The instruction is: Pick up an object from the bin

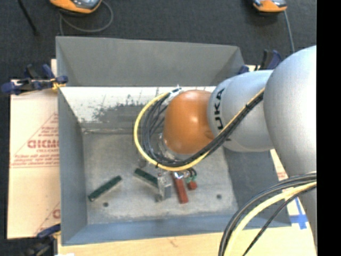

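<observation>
Camera view: down low with the gripper (162, 190) in the grey metal bin (69, 159), mid-floor, toward the near edge. Impossible to tell whether open, closed or clamped on anything. Close beside it, toward the right edge, a short red-brown rod (182, 192); toward the left edge, a dark green flat strip (145, 176). Well apart, nearer the near-left corner, a second green strip (105, 188). Best to centre squarely across one piece, stay close to the scuffed floor, avoid pinching two. Slim, hard, smooth-looking; probably prone to slipping or rolling.
</observation>
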Robot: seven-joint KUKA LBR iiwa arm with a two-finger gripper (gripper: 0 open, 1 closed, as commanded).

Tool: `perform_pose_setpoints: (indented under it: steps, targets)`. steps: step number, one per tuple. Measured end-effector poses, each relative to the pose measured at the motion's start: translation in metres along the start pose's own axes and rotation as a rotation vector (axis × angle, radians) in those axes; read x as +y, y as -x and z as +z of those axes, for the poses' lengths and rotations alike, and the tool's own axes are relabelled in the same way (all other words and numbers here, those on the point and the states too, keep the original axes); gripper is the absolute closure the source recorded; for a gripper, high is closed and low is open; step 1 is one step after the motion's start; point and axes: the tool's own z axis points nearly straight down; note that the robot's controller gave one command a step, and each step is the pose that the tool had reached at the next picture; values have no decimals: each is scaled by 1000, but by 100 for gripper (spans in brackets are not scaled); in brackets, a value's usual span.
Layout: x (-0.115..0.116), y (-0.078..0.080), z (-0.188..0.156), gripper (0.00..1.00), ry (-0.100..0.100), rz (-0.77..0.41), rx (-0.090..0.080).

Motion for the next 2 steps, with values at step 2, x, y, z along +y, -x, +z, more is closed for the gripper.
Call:
perform_pose_setpoints:
  steps: [2]
  targets:
    - [-23,20,-137,100,-5,-48,-7]
